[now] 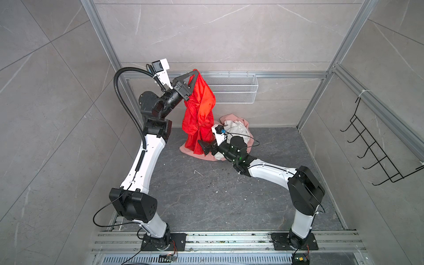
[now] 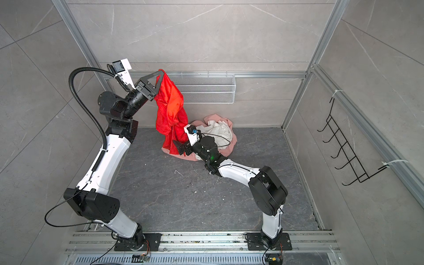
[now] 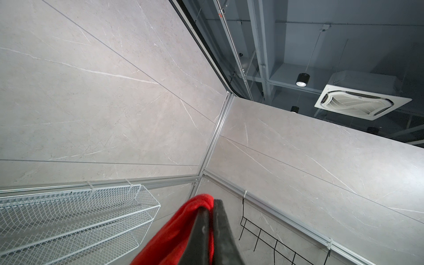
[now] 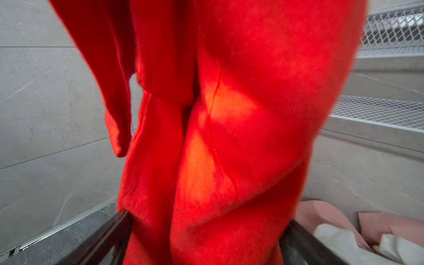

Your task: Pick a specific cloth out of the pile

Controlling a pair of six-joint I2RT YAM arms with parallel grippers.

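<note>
Our left gripper (image 1: 195, 73) pinches the cloth (image 1: 199, 110) high above the pile's (image 1: 237, 129) left edge; it hangs vertically, its lower part between the spread jaws of our right gripper (image 1: 203, 146).

Grey veined wall panels (image 1: 229, 34), carrying a white mesh basket (image 1: 231, 88) and black hook rack (image 1: 376, 149), enclose a dark floor (image 1: 206, 195).
</note>
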